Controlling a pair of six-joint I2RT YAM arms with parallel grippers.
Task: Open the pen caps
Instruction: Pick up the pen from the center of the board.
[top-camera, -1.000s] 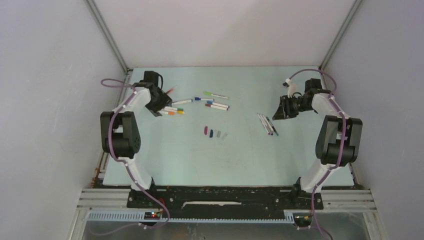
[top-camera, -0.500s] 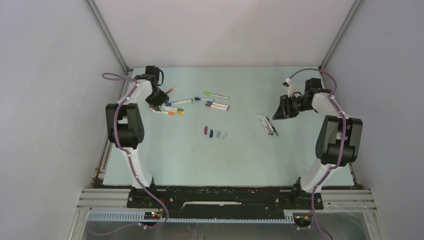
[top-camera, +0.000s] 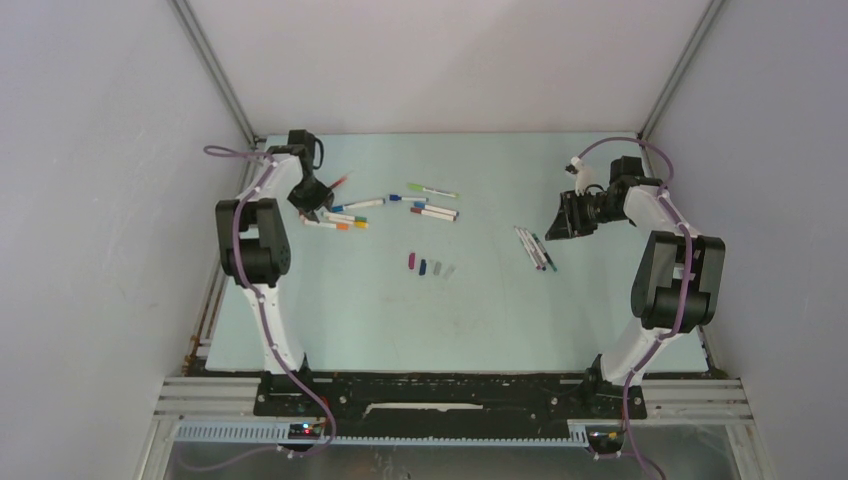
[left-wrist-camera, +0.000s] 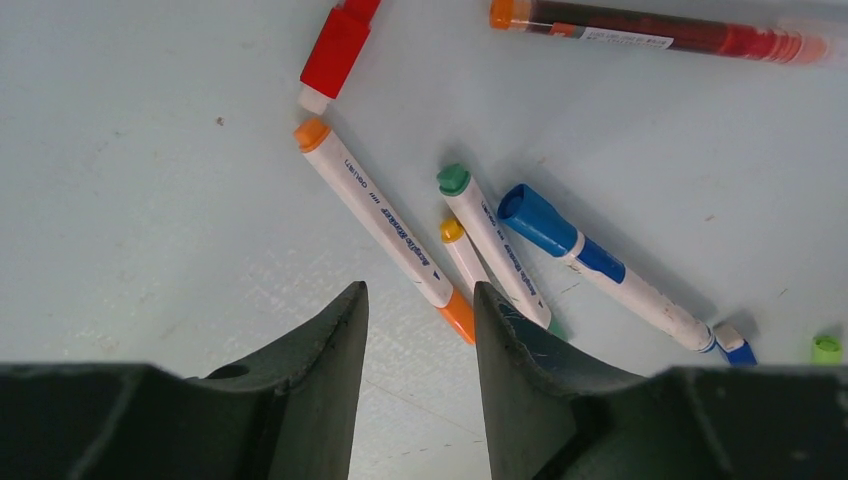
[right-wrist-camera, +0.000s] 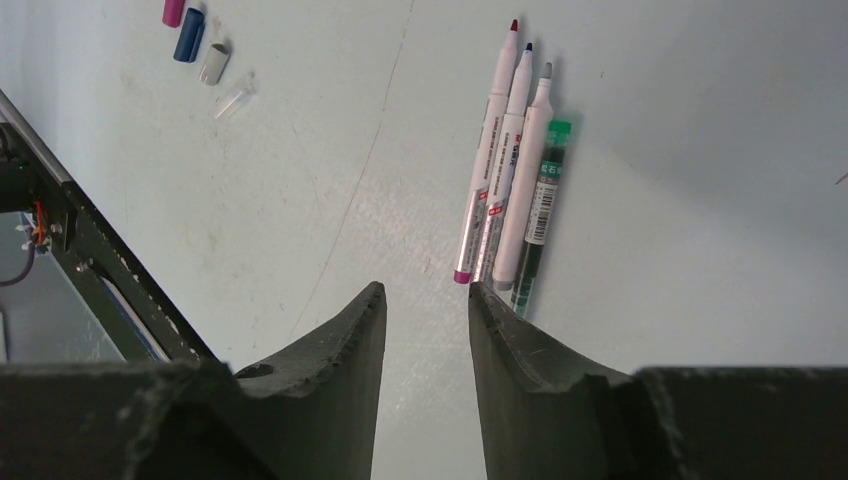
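Several pen caps (left-wrist-camera: 537, 218) (orange, green and blue among them) sit on white pens (left-wrist-camera: 385, 225) clustered at the far left of the pale table (top-camera: 480, 310). The left gripper (left-wrist-camera: 416, 320) hovers just above the orange-ended pen, jaws partly spread and empty. Four loose caps (top-camera: 431, 266) lie mid-table. Four uncapped pens (right-wrist-camera: 508, 190) lie side by side at the right, below the right gripper (right-wrist-camera: 426, 310), whose jaws are also apart and hold nothing. The clustered pens nearly touch, so a closing jaw could nudge a neighbour or pinch two at once.
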